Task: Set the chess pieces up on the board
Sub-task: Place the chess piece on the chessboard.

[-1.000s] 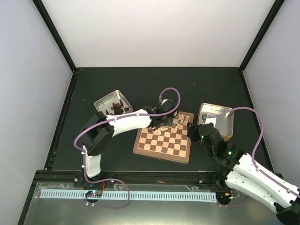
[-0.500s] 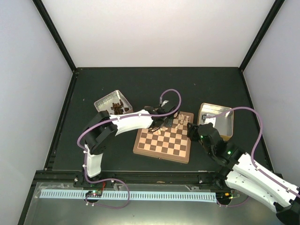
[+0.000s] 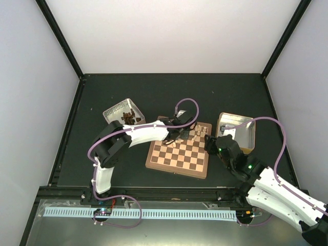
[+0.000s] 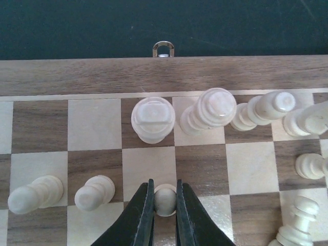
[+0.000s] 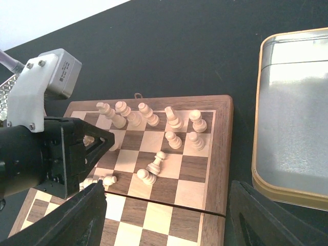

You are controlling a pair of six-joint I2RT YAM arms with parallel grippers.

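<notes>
holding dark pieces (image 3: pixel 129 120), the tin (image 3: pixel 115 109) beside the board (image 3: pixel 180 157)

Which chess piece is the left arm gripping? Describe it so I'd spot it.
Start at the chessboard, along its far rows of cream pieces. The round-headed pawn sits just nearer than the flat-topped piece; it alone is pinched in the black left gripper.

Your top camera looks steeply down from behind the arm bases over the whole table (image 3: pixel 179 92). Your left wrist camera sits close above the board (image 4: pixel 77 77) at its far edge, facing down. Your right wrist camera sees the same far-row chess pieces (image 5: pixel 173 120) from farther back.
</notes>
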